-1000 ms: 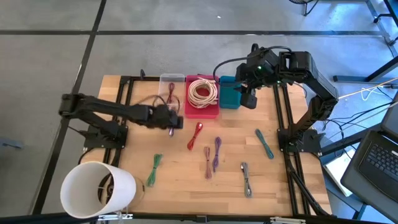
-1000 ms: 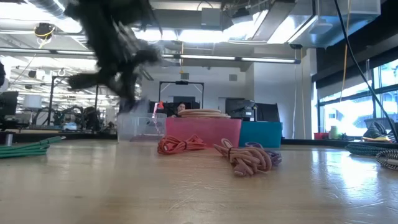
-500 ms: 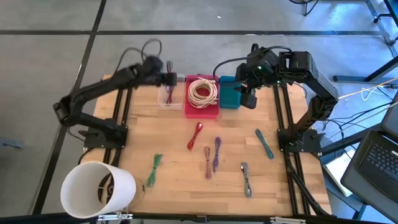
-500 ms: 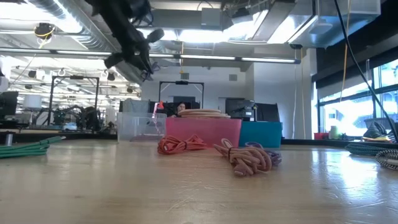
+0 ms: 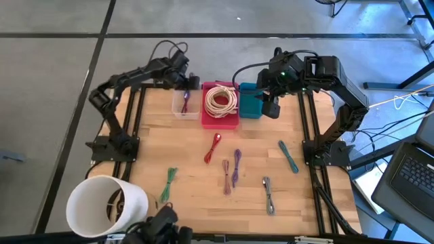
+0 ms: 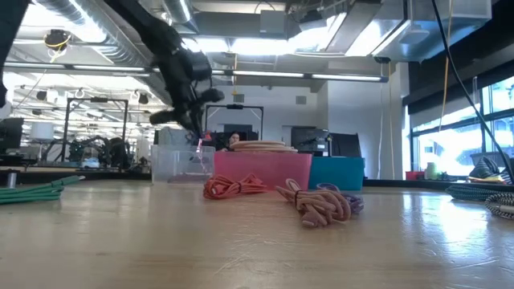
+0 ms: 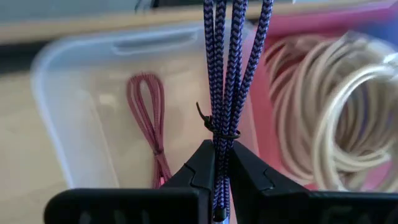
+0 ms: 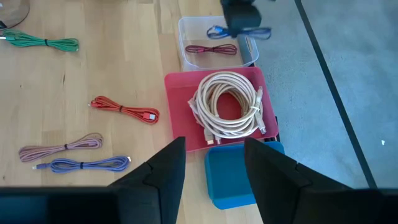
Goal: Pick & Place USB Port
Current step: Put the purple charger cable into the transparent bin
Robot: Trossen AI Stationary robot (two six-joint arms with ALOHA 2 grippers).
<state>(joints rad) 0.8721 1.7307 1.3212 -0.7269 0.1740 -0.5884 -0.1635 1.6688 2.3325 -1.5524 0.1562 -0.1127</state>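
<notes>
Hanging above the clear plastic bin (image 5: 183, 103) at the far edge of the table (image 5: 203, 183), the left tool (image 5: 184, 83) is clamped on a bundled blue braided USB cable (image 7: 225, 68) — the fingers (image 7: 198, 168) pinch it just below its tie, and the loops dangle over the bin. Inside the bin lies a dark red cable (image 7: 149, 115), coiled flat. Just beside it stands a pink tray (image 5: 220, 116) holding a large cream cable coil (image 5: 221, 99), and next to that a teal box (image 5: 250, 102).

The right tool (image 5: 270, 108) hovers over the teal box, its fingers (image 8: 165, 171) apart and holding nothing.

Loose on the wood — well apart from the bins — lie a red cable (image 5: 214, 146), a pink cable (image 5: 226, 176), a purple cable (image 5: 236, 167), a grey cable (image 5: 268, 196), a teal cable (image 5: 288, 156) and a green cable (image 5: 167, 184). A white bucket (image 5: 105, 205) stands at the near left corner.
</notes>
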